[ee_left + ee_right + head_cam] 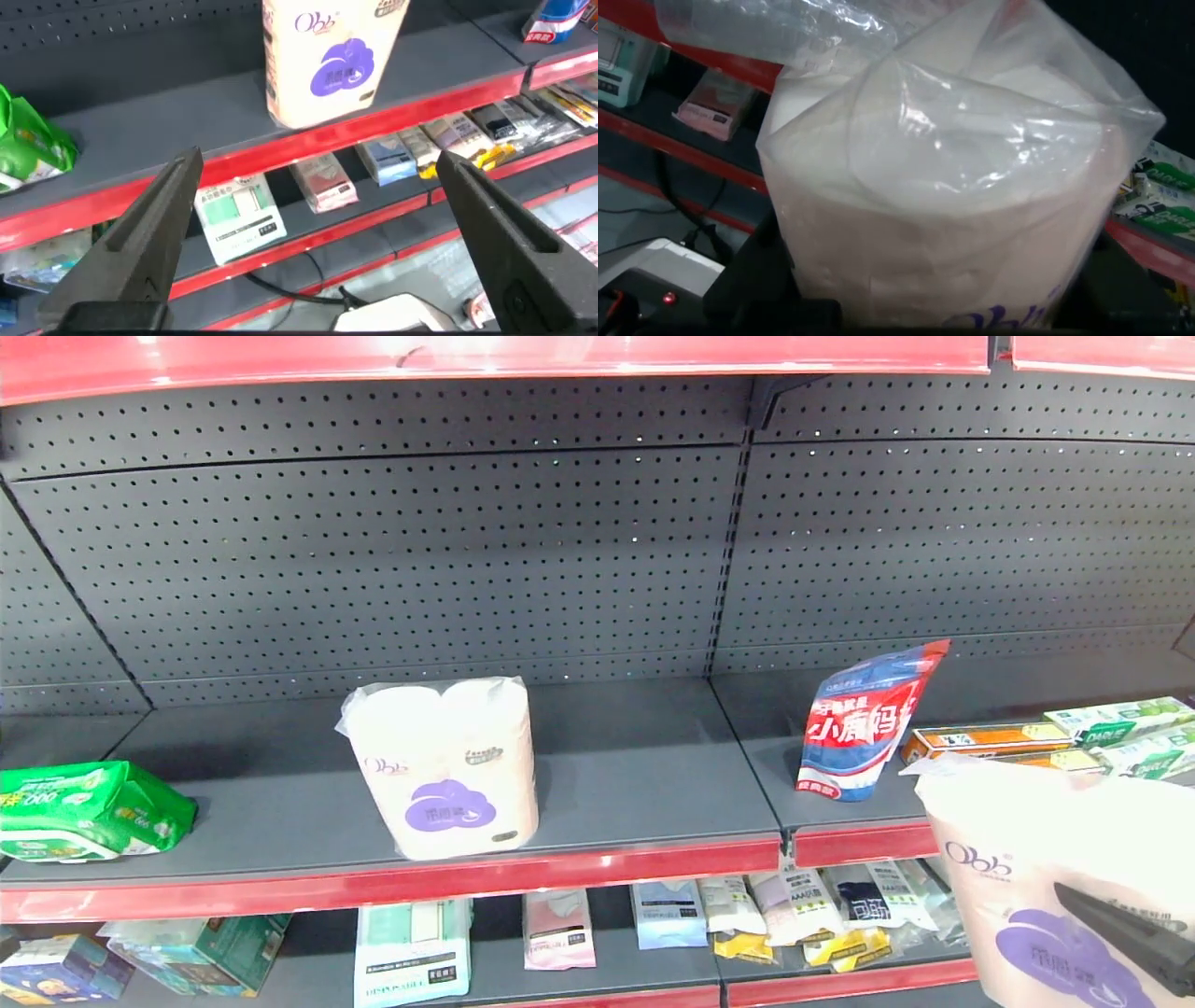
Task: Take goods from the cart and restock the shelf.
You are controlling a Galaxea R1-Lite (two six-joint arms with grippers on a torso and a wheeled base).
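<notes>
Toilet-roll pack sits clamped in right gripper, low right, just before the shelf lip. Judged light, soft, squashy, its film wrap slick and slack on top. Best held across the rolls' sides. Left gripper spread wide, empty.

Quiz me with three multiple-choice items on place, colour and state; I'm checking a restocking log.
1. The white plastic-wrapped toilet-roll pack with a purple cloud label stands on the grey metal shelf:
A) between the green soft wipes pack and the red-and-blue stand-up pouch
B) right of the pouch
C) behind the wipes pack
2. The shelf's front edge strip is:
A) yellow
B) green
C) red
3. The left tool is:
A) shut on a box
B) open, empty
C) shut on the pouch
Answers: 1 A, the head view shows it flanked by both; 2 C, the strip is red along its length; 3 B, its jaws stand apart with nothing between.
</notes>
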